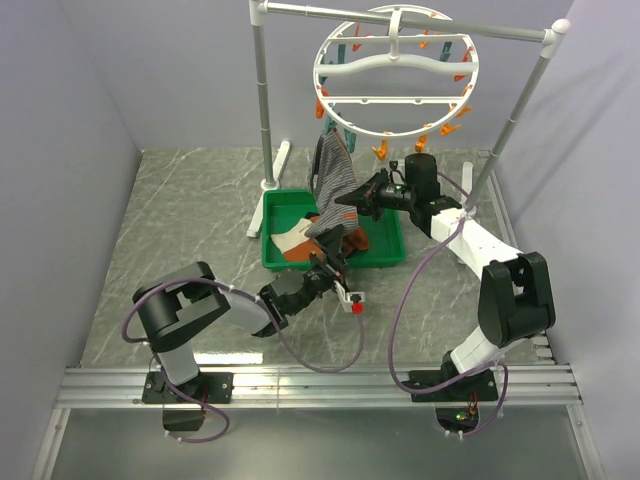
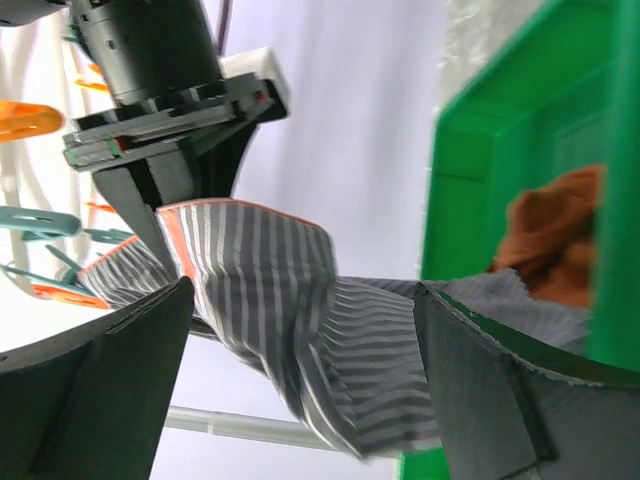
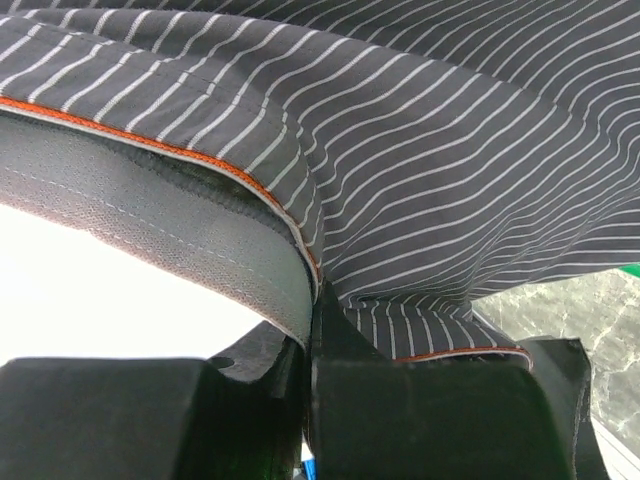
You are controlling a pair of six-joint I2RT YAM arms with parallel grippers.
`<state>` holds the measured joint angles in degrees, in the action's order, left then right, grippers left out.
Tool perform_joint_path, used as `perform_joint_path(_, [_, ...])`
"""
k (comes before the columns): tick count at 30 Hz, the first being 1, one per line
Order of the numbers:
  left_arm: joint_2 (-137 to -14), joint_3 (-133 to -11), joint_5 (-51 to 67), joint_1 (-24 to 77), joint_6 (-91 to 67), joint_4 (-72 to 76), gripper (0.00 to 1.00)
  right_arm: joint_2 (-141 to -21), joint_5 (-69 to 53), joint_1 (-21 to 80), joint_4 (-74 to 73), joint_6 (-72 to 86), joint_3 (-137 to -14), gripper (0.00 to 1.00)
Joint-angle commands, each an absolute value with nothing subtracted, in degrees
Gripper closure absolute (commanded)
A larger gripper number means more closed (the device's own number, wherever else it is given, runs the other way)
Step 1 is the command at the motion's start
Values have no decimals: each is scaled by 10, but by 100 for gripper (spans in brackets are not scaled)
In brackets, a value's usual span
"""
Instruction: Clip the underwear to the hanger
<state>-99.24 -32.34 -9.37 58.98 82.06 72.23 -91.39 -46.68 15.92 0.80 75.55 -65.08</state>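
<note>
The grey striped underwear [image 1: 333,178] hangs above the green bin, just below the white ring hanger [image 1: 395,70] with its orange and teal clothespins. My right gripper [image 1: 355,199] is shut on the waistband; its wrist view shows the fingers [image 3: 315,300] pinching the grey band under the striped cloth [image 3: 430,150]. My left gripper [image 1: 335,263] sits low at the bin, open wide. In its wrist view the underwear [image 2: 300,300] droops between the spread fingers [image 2: 100,390], touching neither, while the right gripper [image 2: 165,228] holds it from above.
The green bin [image 1: 385,258] holds an orange-rust garment [image 2: 560,235] and a white cloth with an orange band [image 1: 290,240]. A white-and-grey tube rack [image 1: 264,100] carries the hanger. An orange clothespin [image 2: 25,118] and a teal one [image 2: 35,222] show beside the right gripper.
</note>
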Motion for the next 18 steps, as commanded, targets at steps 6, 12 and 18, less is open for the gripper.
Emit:
perform_joint_path(6, [-1051,-399,-84,561,870,889,5,-884,-466,157,11,767,-635,100])
perform_joint_path(12, [-1025,-411,-81,545,836,881,29,-885,-458,157,4,745,-649,100])
perform_joint_path(18, [-878,-443,-151,550,618,650,76,-888,-444,156,-24,711,-678,100])
